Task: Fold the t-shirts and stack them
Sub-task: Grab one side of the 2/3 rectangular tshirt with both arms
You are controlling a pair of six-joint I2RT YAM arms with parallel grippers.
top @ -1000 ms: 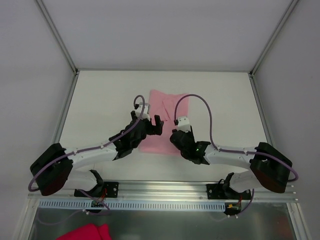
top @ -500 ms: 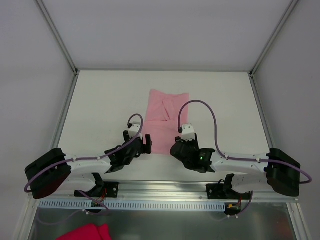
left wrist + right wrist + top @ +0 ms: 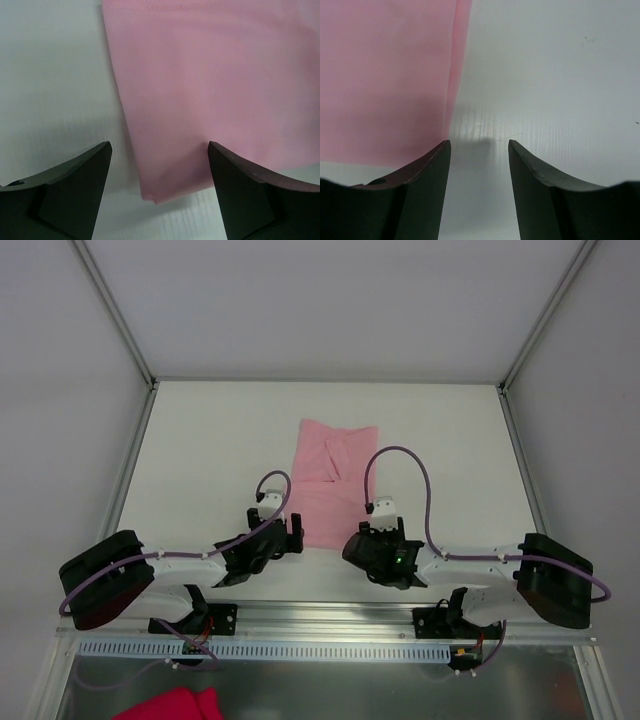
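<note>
- You're holding the left gripper [image 3: 160,150] spread wide and empty, straddling the pale pink t-shirt's [image 3: 335,475] near-left corner.
- The t-shirt is lying on the table [image 3: 200,440], its long axis running away from you.
- Your right gripper [image 3: 479,145] is hovering parted and empty over the near-right edge.

We see the shirt [image 3: 210,75] as thin, smooth, matt cloth; the table [image 3: 550,75] as white board, finely ribbed with a faint sheen; the fingers [image 3: 70,190] as matt black plastic; the rail [image 3: 330,612] as dull silvery metal.
</note>
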